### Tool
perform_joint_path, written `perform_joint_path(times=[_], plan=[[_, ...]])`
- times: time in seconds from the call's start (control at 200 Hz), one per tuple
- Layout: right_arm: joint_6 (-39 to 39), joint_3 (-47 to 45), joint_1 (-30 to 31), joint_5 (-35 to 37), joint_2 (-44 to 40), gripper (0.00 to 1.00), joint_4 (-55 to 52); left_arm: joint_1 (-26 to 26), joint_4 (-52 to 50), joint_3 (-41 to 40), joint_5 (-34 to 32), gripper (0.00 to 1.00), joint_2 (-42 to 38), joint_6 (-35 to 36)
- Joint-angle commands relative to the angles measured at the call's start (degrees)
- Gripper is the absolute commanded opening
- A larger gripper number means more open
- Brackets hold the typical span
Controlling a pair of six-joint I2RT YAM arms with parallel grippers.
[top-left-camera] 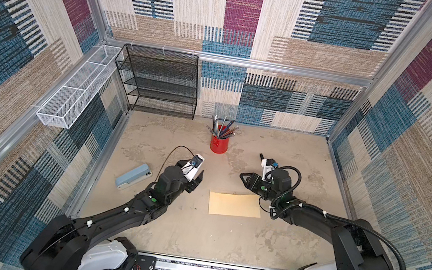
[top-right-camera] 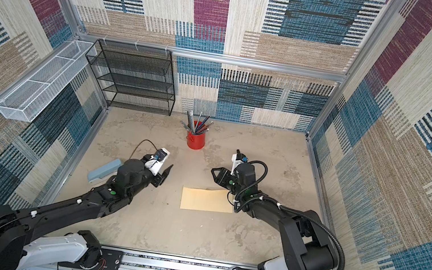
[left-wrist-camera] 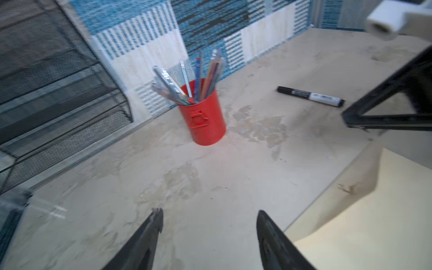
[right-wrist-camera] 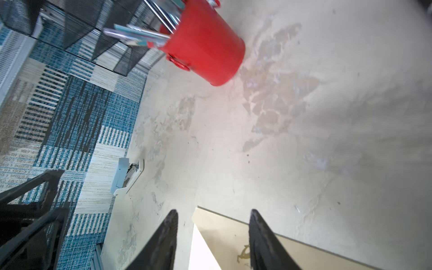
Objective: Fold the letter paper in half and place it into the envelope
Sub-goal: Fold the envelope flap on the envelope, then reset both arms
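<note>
Envelope [top-left-camera: 235, 204] flat; red cup [top-left-camera: 219, 143] holds pens [top-left-camera: 222, 126] (upright); left end effector [left-wrist-camera: 209, 211], right end effector [right-wrist-camera: 214, 210] gaping, empty.

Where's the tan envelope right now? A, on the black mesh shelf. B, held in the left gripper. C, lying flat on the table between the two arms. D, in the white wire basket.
C: in both top views the envelope lies flat on the table, with nothing gripping it.
</note>
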Motion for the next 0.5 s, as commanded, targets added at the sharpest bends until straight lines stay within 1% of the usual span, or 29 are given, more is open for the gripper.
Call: perform_joint_path(times=[0.0,0.035,0.055,0.09,0.14,0.185,0.23,0.275,0.351,0.416,0.496], plan=[[-7.74,1.56,-0.51,5.91,-5.14,0.61,-4.81,4.33,4.85,-4.45,-3.45,0.7,-5.07,0.12],[-9.65,1.57,-0.92,8.18,-7.53,0.66,-5.99,5.8,5.54,-5.9,-3.69,0.7,-6.3,0.56],[-10.82,1.37,-1.22,9.63,-9.01,0.71,-6.63,6.5,5.82,-6.67,-3.98,0.7,-6.88,0.57],[-12.72,0.87,-2.19,11.83,-11.63,0.82,-7.46,7.77,6.23,-7.77,-4.38,0.71,-7.66,0.5],[-15.43,-0.37,-4.01,14.84,-15.36,1.0,-8.08,9.69,7.21,-9.63,-4.82,0.72,-8.28,0.13],[-17.62,-1.92,-5.72,18.14,-18.73,0.99,-7.99,11.58,8.56,-11.25,-6.02,0.74,-8.72,-1.17],[-20.08,-4.17,-7.04,22.21,-21.94,0.99,-6.4,13.87,9.4,-12.91,-5.81,0.76,-9.47,-2.27],[-23.6,-7.24,-7.52,27.39,-24.87,0.99,-2.99,16.52,12.33,-14.24,-4.98,0.79,-9.55,-3.05],[-29.45,-13.02,-8.21,34.64,-28.09,0.99,5.84,20.45,11.3,-14.71,-3.85,0.8,-8.19,-1.68],[-32.24,-16.03,-9.47,39.31,-27.54,0.99,11.6,24.01,13.46,-15.77,-3.76,0.8,-5.22,-2.45],[-35.41,-18.79,-10.86,41.7,-23.96,0.99,18.89,30.33,21.72,-18.16,2.54,0.81,0.3,-6.46]])
